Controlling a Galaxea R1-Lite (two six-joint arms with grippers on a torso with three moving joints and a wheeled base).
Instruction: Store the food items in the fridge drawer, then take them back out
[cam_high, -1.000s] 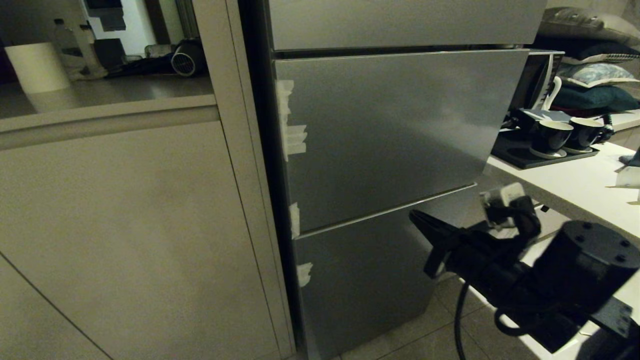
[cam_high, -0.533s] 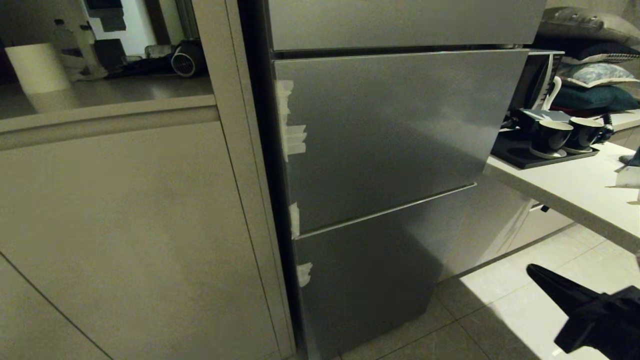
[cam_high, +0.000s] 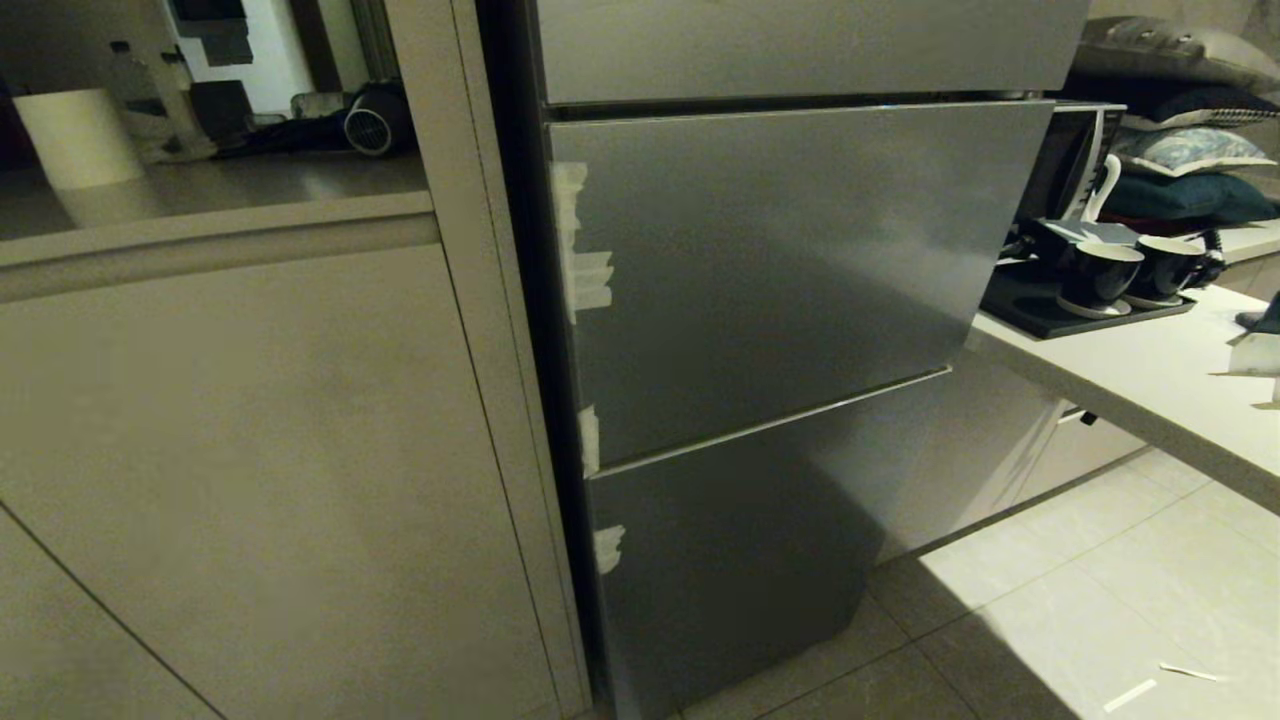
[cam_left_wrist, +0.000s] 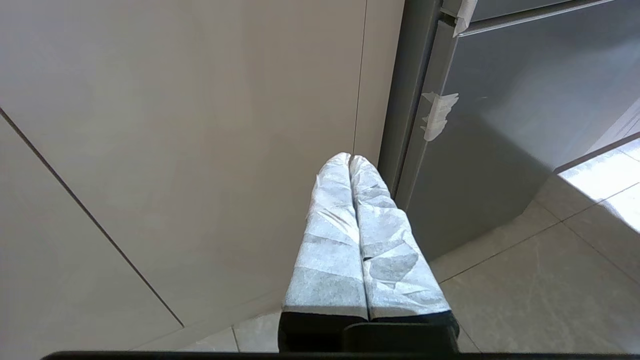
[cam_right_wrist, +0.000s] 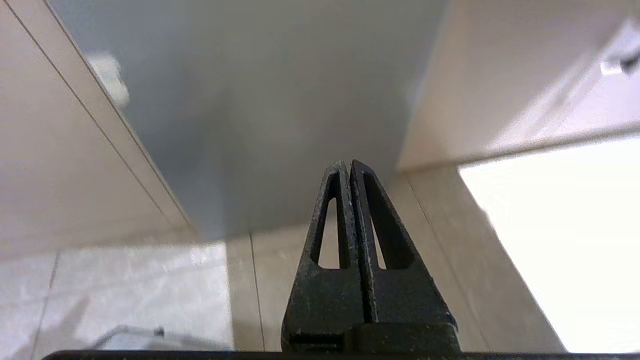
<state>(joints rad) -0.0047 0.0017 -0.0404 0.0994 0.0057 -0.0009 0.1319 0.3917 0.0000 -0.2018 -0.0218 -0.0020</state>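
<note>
we see both hands pressed together and empty, left hand and right hand low before the seemingly closed fridge.

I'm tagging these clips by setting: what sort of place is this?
Most likely a home kitchen: a steel fridge with closed fronts, cabinet panels beside it, and cups on a white counter.
</note>
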